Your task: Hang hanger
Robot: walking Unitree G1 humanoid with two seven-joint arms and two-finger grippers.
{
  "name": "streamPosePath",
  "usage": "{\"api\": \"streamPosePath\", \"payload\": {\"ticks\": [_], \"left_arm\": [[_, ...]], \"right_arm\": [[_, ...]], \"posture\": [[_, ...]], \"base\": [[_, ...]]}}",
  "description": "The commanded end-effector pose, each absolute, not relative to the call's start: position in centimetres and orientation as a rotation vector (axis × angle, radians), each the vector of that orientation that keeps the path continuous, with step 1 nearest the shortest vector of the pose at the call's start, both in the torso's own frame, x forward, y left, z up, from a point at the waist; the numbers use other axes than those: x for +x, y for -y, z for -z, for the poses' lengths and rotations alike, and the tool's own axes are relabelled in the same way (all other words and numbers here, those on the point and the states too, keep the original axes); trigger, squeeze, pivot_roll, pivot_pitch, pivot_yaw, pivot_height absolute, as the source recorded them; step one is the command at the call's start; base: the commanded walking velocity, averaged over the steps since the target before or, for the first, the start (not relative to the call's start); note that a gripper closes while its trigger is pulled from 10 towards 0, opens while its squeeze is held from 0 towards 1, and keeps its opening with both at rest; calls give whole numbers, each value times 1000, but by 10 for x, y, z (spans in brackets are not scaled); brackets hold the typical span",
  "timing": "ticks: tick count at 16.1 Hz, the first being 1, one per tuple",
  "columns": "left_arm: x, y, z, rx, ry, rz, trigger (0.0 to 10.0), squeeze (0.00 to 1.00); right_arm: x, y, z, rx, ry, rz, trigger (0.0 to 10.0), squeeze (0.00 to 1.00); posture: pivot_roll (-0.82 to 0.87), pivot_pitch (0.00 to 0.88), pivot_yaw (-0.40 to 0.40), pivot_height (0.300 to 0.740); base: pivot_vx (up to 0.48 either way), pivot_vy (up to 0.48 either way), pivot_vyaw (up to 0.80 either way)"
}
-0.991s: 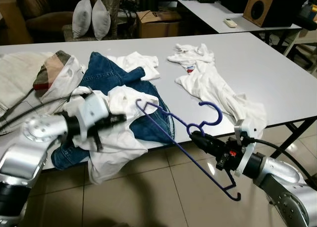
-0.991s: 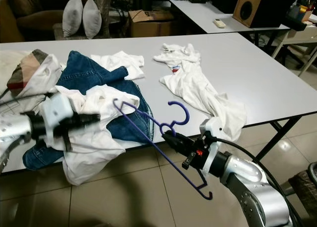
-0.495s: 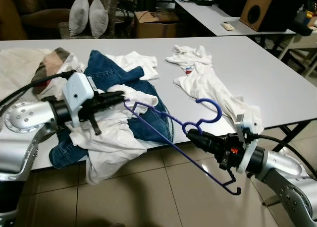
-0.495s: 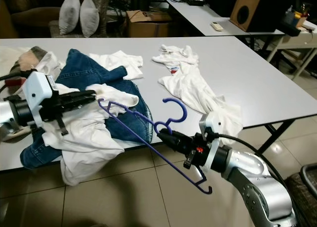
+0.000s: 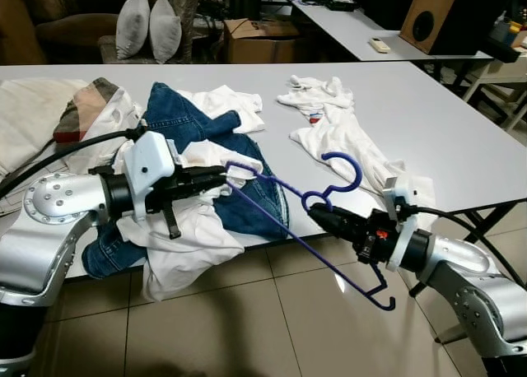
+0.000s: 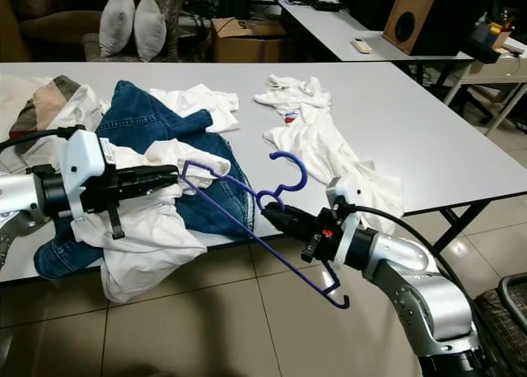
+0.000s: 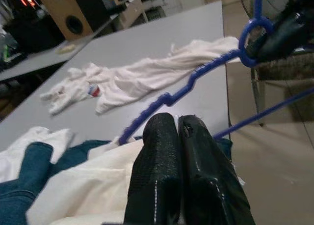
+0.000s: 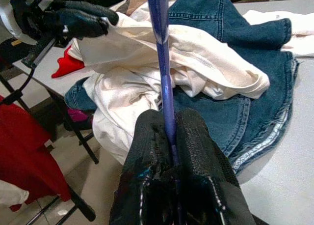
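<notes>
Two grippers work at the near edge of a white table [image 5: 461,146] strewn with clothes. The right gripper [image 5: 323,219], just off that edge over the floor, is clamped on the neck of a blue hanger [image 5: 284,192], whose hook rises above the fingers while its far shoulder reaches across to the heap at the near left of the table. The left gripper [image 5: 216,176] has its fingers pressed together, pinching a fold of the white shirt [image 5: 193,229] that drapes over the edge atop the blue jeans [image 5: 177,126]; the hanger's shoulder tip lies touching or just beside those fingertips. The step in hand appears to be threading the hanger into the shirt. To do it well, the left gripper should likely hold the fabric taut and raised so an opening shows, while the right gripper slides the shoulder in without twisting the neck. A second white garment [image 5: 346,138] lies apart, toward the right edge.
</notes>
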State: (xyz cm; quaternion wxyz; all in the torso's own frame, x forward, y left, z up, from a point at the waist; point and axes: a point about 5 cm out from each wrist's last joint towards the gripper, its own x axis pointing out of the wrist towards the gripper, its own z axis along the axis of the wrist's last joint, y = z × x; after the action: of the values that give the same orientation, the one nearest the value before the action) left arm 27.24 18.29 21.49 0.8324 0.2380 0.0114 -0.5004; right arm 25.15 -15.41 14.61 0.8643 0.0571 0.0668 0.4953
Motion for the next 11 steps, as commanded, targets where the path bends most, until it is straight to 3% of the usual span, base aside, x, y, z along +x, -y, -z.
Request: {"api": "streamPosePath", "payload": {"ticks": [1,8,11], "left_arm": [[270,-173,-213,541,-40,1116,0,0],[282,-165,-221,630,42,1052,0,0],[278,-169,-220,618,26,1070,0,0]], "right_arm": [[256,153,-154,115,-120,-1051,10000,0],[249,150,-140,39,-246,-1152,10000,0],[250,149,-144,64,-204,-1128,10000,0]], "posture": [[-15,0,-91,740],[-25,0,-92,740],[-24,0,-88,740]], "base": [[0,0,0],[0,0,0],[0,0,0]]}}
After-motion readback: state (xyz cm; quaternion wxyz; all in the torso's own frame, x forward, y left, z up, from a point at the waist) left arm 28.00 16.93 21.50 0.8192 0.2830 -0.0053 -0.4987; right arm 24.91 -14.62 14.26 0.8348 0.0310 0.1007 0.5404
